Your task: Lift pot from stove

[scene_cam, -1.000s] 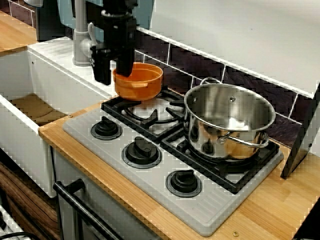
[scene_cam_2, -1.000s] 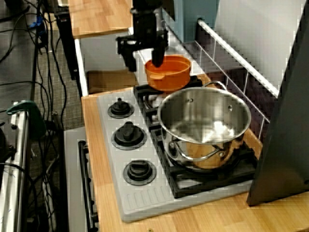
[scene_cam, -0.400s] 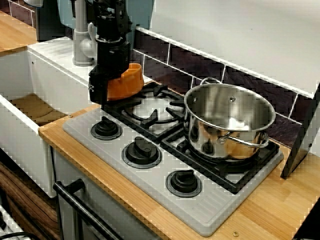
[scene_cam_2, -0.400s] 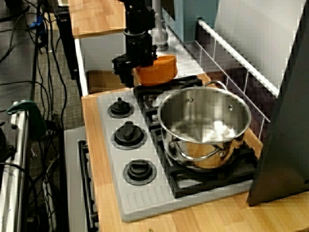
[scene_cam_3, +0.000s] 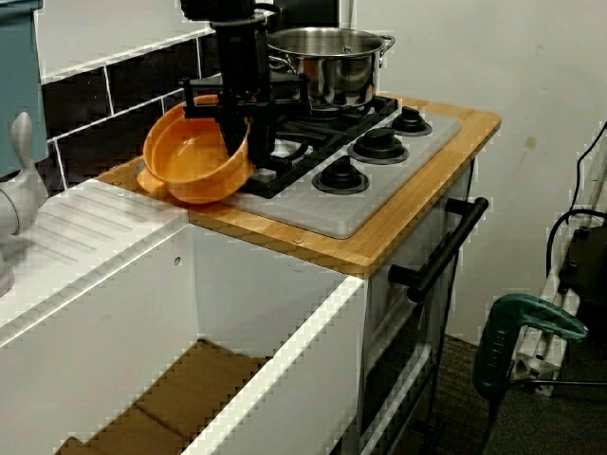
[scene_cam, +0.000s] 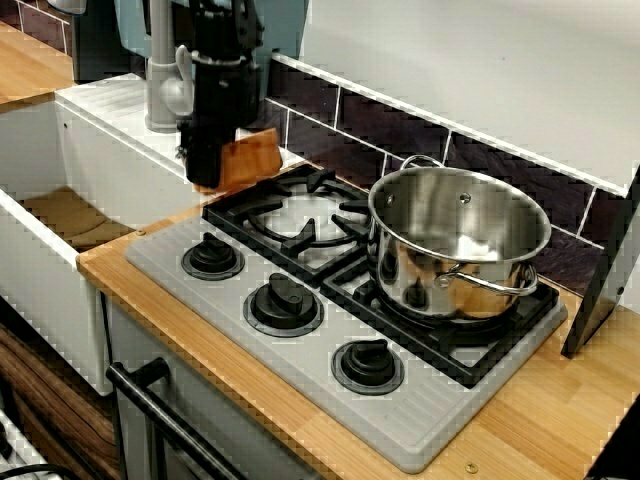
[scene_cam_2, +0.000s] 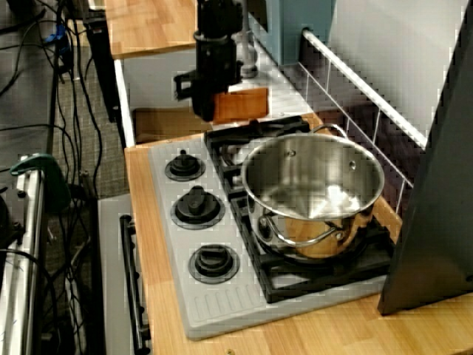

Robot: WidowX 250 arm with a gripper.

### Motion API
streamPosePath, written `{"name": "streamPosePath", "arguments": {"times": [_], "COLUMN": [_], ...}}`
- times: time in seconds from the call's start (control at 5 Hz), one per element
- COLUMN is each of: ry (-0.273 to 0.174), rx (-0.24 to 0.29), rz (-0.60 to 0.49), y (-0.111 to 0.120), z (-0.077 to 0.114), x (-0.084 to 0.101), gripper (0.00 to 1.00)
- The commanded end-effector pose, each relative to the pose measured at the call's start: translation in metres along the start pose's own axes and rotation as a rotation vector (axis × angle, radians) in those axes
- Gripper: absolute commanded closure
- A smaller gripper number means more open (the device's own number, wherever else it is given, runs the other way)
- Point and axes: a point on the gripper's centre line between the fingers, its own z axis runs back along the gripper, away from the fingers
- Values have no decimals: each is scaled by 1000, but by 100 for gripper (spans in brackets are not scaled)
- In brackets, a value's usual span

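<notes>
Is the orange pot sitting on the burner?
No, the pot hangs tilted in the end effector, off the stove's left edge.

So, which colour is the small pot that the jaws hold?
Orange. The pot shows best in the view from the sink side, tilted on its side.

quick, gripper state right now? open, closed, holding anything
Gripper: closed on the rim of the orange pot, holding it tilted and clear of the stove at its sink-side edge.
</notes>
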Motion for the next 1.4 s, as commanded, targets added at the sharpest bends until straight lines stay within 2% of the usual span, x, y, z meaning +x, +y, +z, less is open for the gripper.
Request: {"name": "streamPosePath", "arguments": {"times": [0.0, 0.2, 0.6, 0.8, 1.2], "ry": [-44, -58, -46, -63, -75], "rx": [47, 58, 132, 135, 170], "rz": [8, 1, -44, -65, -77], "y": [10, 8, -20, -32, -53], "z": [48, 70, 104, 120, 141], "x": [-10, -10, 5, 12, 24], "gripper": [100, 100, 100, 100, 100]}}
